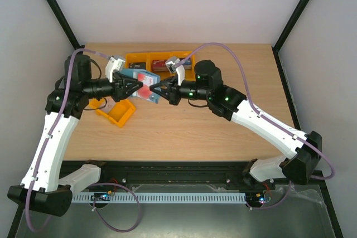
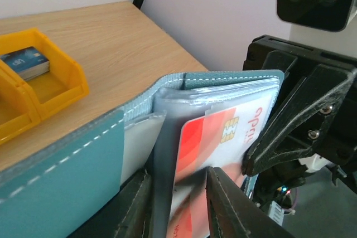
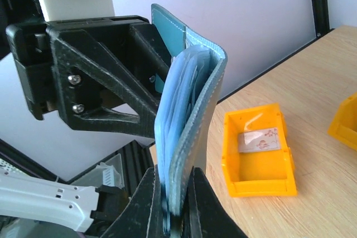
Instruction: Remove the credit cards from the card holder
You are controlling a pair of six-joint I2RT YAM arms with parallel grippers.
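Both arms bend inward above the surface (image 1: 195, 132) near its far edge. Left fingers (image 2: 223, 210) are closing and right fingers (image 3: 142, 204) clamp the raised teal-blue folding card holder (image 1: 136, 77), red-marked white card (image 2: 217, 137) protruding; orange plastic bins (image 1: 118, 114) far below.

The white-and-red credit card (image 2: 196, 144) carries sideways red lettering, too tilted to read surely; no other text is legible.

Crowded mid-air by left pincer (image 1: 133, 88) and right pincer (image 1: 155, 90), only the right clamped on wallet (image 1: 136, 77). Orange bins (image 1: 146, 59) far below. Open over near surface (image 1: 184, 132).
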